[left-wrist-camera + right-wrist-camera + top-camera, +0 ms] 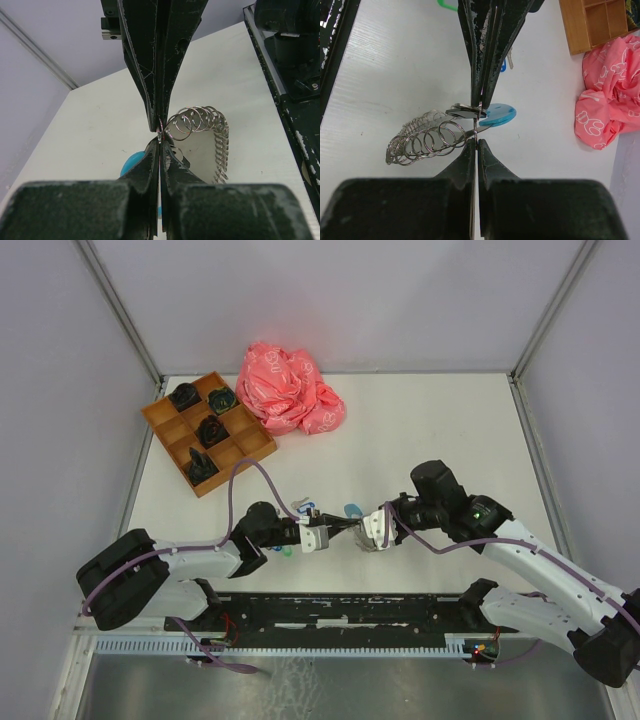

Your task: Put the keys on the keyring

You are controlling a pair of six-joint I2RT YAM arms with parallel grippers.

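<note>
Both arms stretched low and inward from either side. The left gripper (342, 531) and right gripper (355, 529) met tip to tip, each with jaws pressed tightly together.

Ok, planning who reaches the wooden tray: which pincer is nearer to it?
Left, narrowly. The left pincer sits right of the wooden tray and nearer the robot; the right pincer faces it tip to tip, just farther right.
</note>
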